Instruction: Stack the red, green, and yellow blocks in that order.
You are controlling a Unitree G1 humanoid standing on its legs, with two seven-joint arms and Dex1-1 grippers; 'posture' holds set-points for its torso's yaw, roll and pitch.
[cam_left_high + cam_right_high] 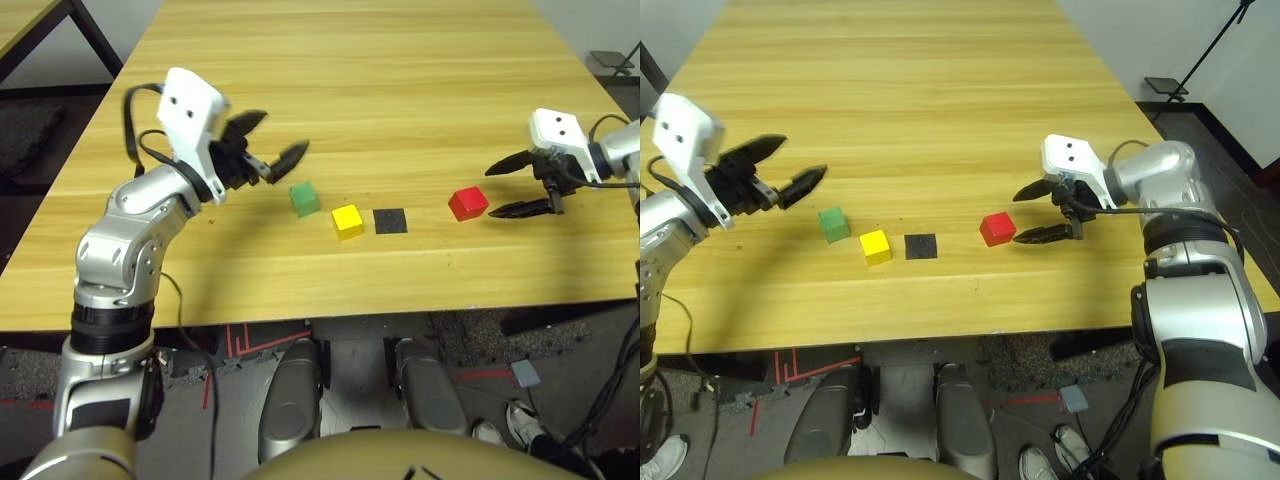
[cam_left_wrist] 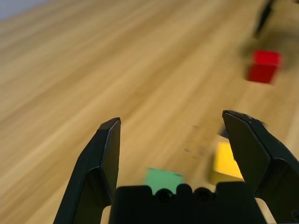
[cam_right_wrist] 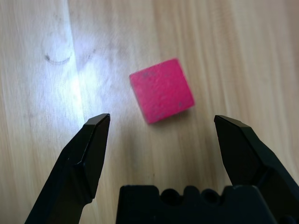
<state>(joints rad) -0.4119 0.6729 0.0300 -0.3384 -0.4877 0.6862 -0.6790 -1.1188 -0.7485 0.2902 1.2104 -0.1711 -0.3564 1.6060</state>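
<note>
Three small cubes rest on the wooden table. The green block (image 1: 304, 198) lies left of centre, and the yellow block (image 1: 347, 220) sits just to its right and a little nearer. Farther right is the red block (image 1: 468, 203). My left gripper (image 1: 272, 140) hovers open just behind and left of the green block, nothing between its fingers. My right gripper (image 1: 505, 186) stands open immediately right of the red block, its fingertips pointing at it without touching. Through the right wrist view the red block (image 3: 161, 90) sits ahead of the open fingers.
A flat black square patch (image 1: 390, 220) lies between the yellow and red blocks. The table's front edge (image 1: 330, 308) runs close below the blocks. Wide bare wood stretches behind them.
</note>
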